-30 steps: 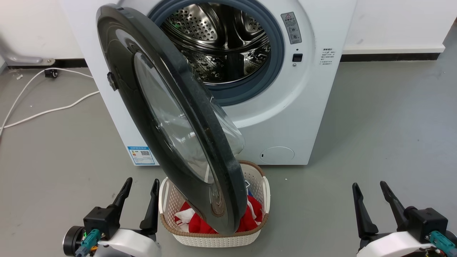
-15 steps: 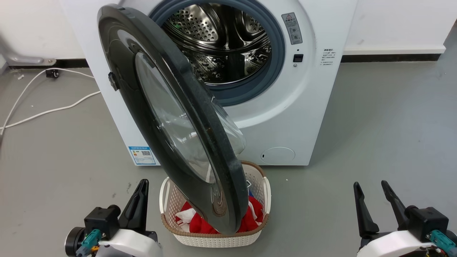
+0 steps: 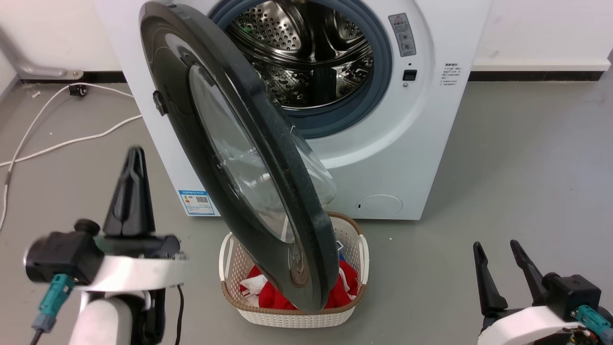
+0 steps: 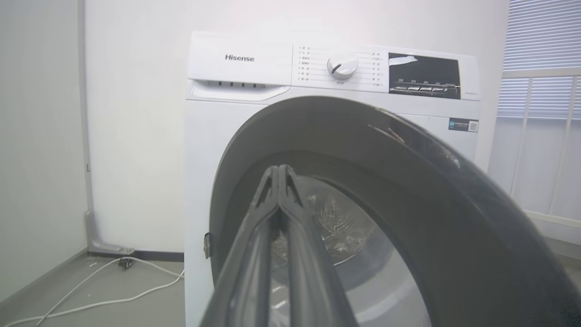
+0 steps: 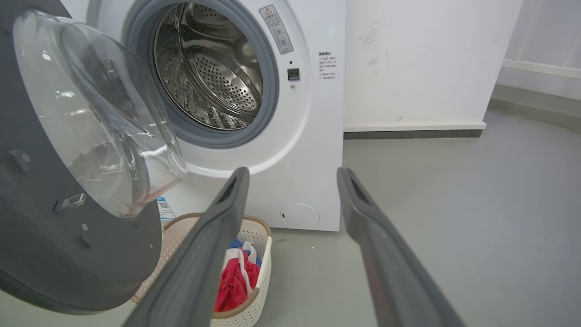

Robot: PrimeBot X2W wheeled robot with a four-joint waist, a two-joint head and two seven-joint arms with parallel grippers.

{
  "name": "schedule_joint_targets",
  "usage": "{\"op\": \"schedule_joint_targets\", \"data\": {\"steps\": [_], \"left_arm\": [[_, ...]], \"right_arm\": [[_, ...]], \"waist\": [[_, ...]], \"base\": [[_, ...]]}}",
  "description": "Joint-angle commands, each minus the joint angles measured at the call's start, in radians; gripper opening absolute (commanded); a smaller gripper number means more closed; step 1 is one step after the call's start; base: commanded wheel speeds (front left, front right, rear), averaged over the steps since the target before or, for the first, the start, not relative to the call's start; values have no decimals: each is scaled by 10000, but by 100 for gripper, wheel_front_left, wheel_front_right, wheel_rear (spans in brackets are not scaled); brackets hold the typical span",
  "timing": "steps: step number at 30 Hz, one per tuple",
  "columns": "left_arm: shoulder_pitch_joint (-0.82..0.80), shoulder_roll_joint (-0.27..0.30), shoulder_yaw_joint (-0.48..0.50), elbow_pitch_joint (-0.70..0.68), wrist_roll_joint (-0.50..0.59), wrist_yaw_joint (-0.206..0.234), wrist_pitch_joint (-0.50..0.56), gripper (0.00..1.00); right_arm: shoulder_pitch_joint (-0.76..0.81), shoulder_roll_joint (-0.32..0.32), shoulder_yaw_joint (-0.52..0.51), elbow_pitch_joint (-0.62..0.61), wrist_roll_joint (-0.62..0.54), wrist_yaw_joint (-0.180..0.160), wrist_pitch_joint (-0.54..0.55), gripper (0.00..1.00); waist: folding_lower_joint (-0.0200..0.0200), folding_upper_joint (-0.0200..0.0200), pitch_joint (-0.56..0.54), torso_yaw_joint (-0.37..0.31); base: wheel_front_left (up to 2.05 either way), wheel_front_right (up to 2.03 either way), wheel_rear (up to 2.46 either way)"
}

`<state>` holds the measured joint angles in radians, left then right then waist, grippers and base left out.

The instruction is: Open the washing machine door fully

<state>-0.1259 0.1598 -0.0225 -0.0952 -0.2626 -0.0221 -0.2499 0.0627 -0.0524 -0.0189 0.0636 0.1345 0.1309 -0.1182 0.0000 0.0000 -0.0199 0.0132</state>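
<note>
My left gripper (image 3: 134, 154) is clenched: its two dark fingers are pressed flat together with nothing between them. It is raised at the near left, with the tips pointing toward the far side. It sits to the left of the washing machine door (image 3: 230, 143), on the door's outer side. In the head view the tips and the door rim appear apart, and no contact is observed. The left wrist view shows the same closed fingers (image 4: 290, 236) aimed at the door's glossy black outer face.

My right gripper (image 3: 495, 245) is released, its fingers spread with nothing between them. It is low at the near right and well apart from the door.

The door is hinged on the left side of the white washing machine (image 3: 383, 158). It stands partly open, swung out toward the near side. Its clear glass bowl bulges to the right, toward the drum (image 3: 306, 52) and the grey rubber ring (image 3: 378, 91) around the opening. In the head view the door's lower near edge overlaps a white laundry basket (image 3: 360, 249) standing on the grey floor (image 3: 527, 167), just in front of the machine. The basket holds red and white clothes (image 3: 346, 292).

A white cable (image 3: 62, 143) lies on the floor at the far left.
</note>
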Motion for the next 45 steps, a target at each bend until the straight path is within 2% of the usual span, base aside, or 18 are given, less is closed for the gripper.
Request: {"op": "schedule_joint_targets", "data": {"steps": [1,6,8,12,24,31,36,40,45], "left_arm": [[-347,-5,-55,-577,144,55,-64,0],[-1195,-280,-715,-2270,409,-43,-76,0],[-1604,-459,-1309,-2805,433,-174,114,0],[-2017,-701,-2350,-3127,182,-423,502,0],[-1931,-960,-5904,-2309,-818,-950,1979,0],[-1106,-773,-7683,-1271,-1711,-1052,3073,0],[-554,-414,-7808,-321,-1988,-872,3468,0],[-490,-227,-7401,538,-1808,-390,3223,0],[-745,-362,-6756,1463,-1783,209,2672,0]], "right_arm": [[-114,36,-31,10,40,-2,-37,100],[-207,37,-126,-1,-38,-2,30,100],[-247,36,-134,-28,-69,-2,46,100],[-241,37,-82,-8,-60,-2,87,100],[-149,36,-103,177,84,-2,83,100],[-141,35,-144,176,61,-2,118,100],[-102,36,-139,171,101,-2,129,100],[-133,36,-83,230,166,-2,72,100],[-222,35,38,301,235,-2,61,100]], "waist": [[0,0,56,69],[0,0,138,197],[0,0,172,230],[0,0,183,191],[0,0,103,42],[0,0,167,-1],[0,0,191,-60],[0,0,205,-105],[0,0,301,-199]], "base": [[0,0,0],[0,0,0],[0,0,0],[0,0,0],[0,0,0],[0,0,0],[0,0,0],[0,0,0],[0,0,0]]}}
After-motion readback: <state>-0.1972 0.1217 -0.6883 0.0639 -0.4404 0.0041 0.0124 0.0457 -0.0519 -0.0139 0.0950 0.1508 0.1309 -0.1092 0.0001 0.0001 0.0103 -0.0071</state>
